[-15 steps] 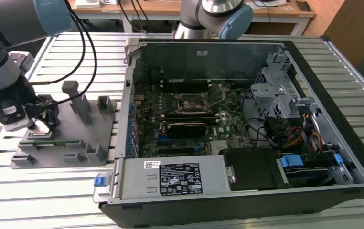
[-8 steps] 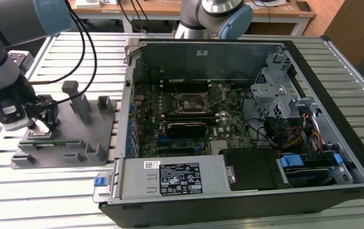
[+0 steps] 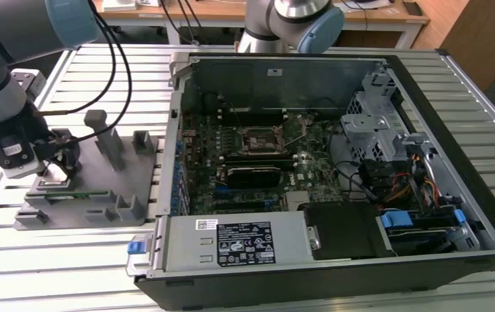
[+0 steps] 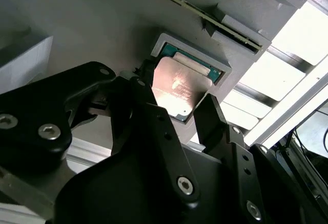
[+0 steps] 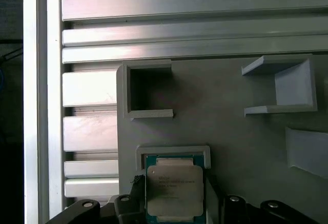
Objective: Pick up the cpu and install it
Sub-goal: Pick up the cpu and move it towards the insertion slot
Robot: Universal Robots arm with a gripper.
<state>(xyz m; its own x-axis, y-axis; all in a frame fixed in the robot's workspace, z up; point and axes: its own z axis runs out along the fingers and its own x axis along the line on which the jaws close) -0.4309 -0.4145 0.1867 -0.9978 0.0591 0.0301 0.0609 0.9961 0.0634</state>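
Gripper is down at the left edge of the grey holder block, on the exterior view's left. In both wrist views it straddles the cpu, black links on either side of the chip. Can't tell whether it's clamped on the chip or released; contact at the edges isn't resolvable.

The cpu is seated flat in its square recess in the holder block, silver lid up, green substrate showing along the rim. It isn't lifted.

Holder block: upright posts and open-sided pockets on a flat base. A thin green-edged board lies in a slot just beside the cpu recess.

The block sits on the slatted aluminium table, just left of the open PC case in the exterior view. The case lies on its side with the motherboard exposed. The CPU socket is near the board's middle, well apart from the gripper. Nothing silver shows in the socket frame.
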